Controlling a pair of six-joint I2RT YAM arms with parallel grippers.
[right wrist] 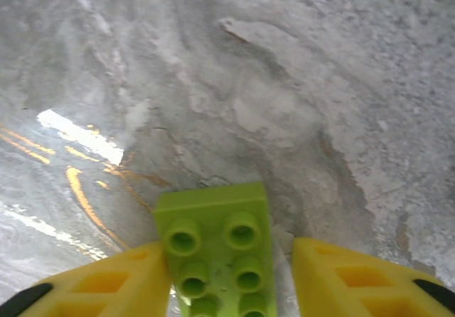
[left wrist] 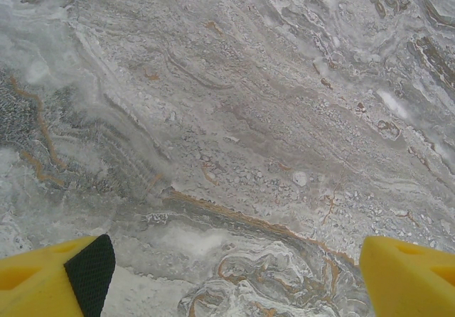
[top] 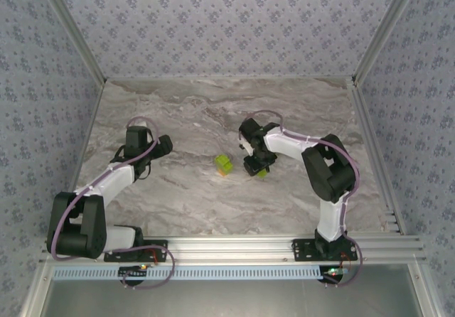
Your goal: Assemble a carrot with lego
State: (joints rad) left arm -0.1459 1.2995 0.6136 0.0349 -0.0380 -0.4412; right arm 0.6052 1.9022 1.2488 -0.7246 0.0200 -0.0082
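The lime-green lego brick [right wrist: 217,249] lies studs-up between the right gripper's [right wrist: 231,281] fingers, its long axis pointing straight away from the wrist. Whether it is clamped cannot be told. The carrot [top: 223,164] sits near it, toward the left arm, at the middle of the table [top: 178,118]. The left gripper [left wrist: 227,274] hangs spread wide.

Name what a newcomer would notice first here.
A lime-green brick sits low in the right wrist view, flanked closely by the right tool; whether it is gripped yet is unclear. In the top view, a small green-and-orange build lies mid-table, just left of that tool. The left tool hangs wide open over the bare marble table.
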